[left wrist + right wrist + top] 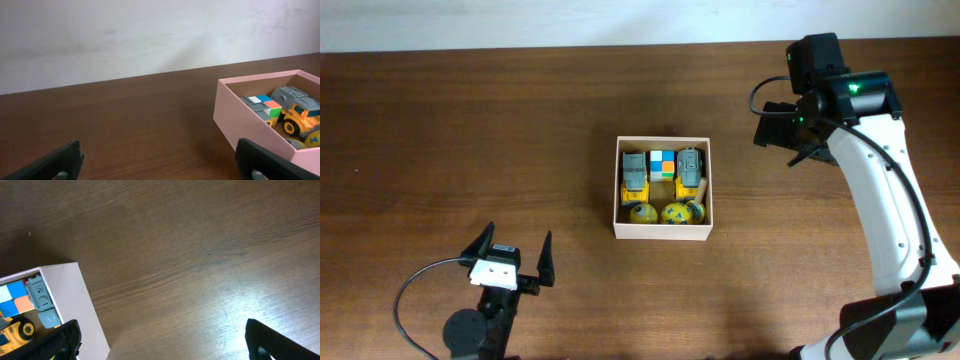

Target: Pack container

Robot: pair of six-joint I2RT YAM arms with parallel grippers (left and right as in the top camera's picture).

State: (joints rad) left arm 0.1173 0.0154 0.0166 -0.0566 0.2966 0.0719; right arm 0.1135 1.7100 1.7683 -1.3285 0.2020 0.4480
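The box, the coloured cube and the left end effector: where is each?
container (663,232), overhead view, on its near white wall.
coloured cube (662,165), overhead view, on its top face.
left end effector (518,234), overhead view, midway between its open fingertips.

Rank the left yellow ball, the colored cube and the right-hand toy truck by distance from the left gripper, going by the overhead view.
1. The left yellow ball, in the container corner facing the left gripper.
2. The colored cube, far row, middle.
3. The right-hand toy truck, far-right side.
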